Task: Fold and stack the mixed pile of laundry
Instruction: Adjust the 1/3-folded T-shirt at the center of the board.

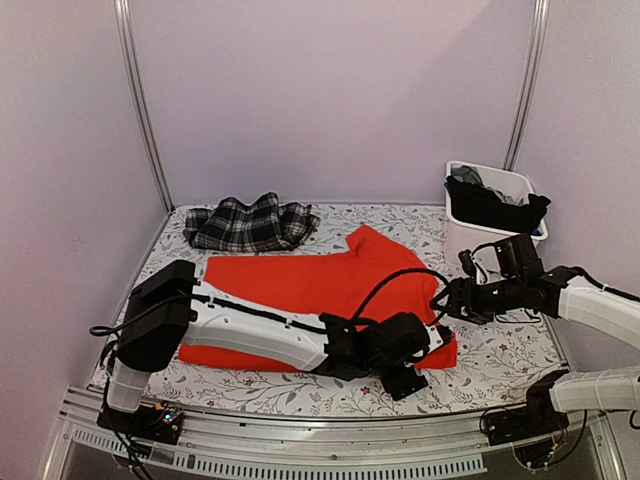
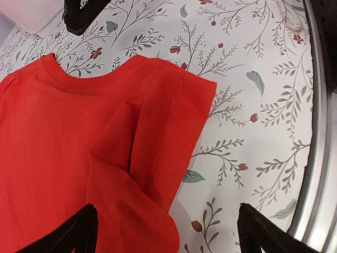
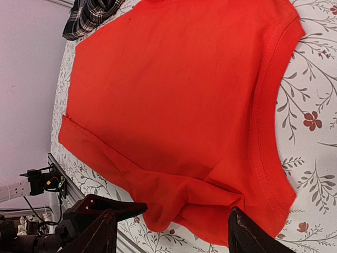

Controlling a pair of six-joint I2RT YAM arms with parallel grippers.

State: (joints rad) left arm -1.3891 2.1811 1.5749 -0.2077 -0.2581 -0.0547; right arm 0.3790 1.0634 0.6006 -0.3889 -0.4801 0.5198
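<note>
Orange-red shirt (image 1: 300, 282) partly hidden behind left arm (image 1: 250, 330); left gripper (image 2: 168, 232), right gripper (image 3: 174, 232): fingers apart, empty.

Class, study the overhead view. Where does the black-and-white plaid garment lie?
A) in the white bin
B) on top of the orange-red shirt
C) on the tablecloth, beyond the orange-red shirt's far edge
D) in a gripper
C: the plaid garment lies bunched on the tablecloth at the far left, past the orange-red shirt, while the white bin holds dark clothes.
</note>
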